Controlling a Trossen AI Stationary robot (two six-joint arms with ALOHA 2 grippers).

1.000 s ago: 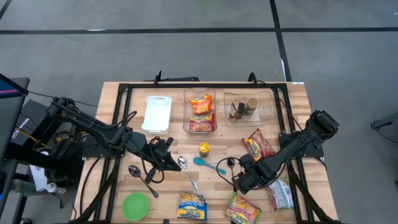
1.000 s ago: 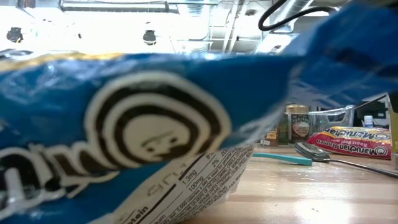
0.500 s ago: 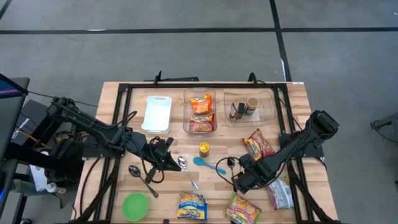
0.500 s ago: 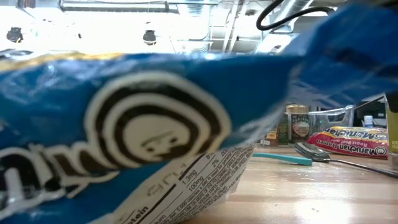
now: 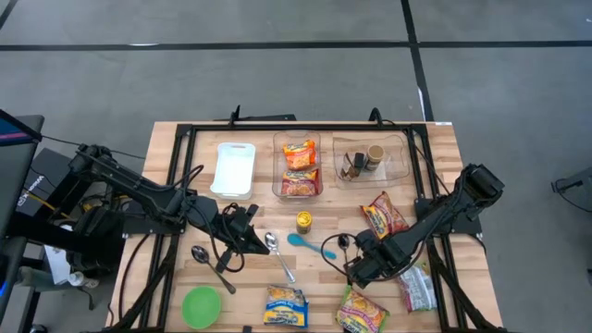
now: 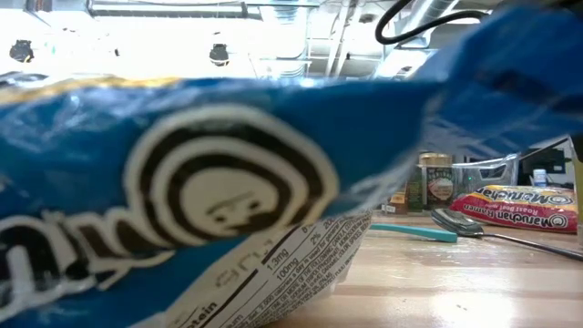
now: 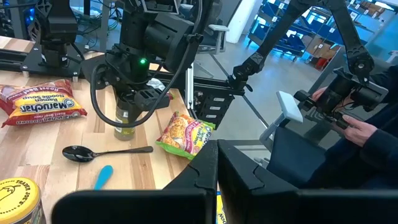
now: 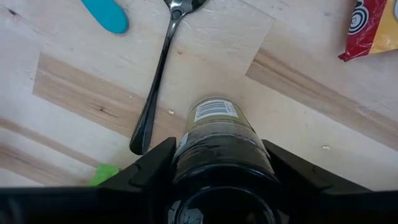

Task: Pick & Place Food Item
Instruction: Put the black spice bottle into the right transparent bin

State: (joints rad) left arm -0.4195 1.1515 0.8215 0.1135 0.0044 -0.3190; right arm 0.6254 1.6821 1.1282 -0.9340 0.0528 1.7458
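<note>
Nothing has moved since 1 s ago, as far as I see. R gripper (image 8: 219,163) is clamped on a dark-lidded jar (image 8: 219,140), upright on the table (image 5: 435,148) near the front-right, beside a black spoon (image 8: 158,74) and noodle pack (image 7: 185,133). L gripper (image 5: 248,233) is closed, empty, parked by a silver spoon (image 5: 277,252).

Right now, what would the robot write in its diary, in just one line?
right end effector: shut on jar, upright on table | left end effector: shut, empty | spoon: beside jar
</note>
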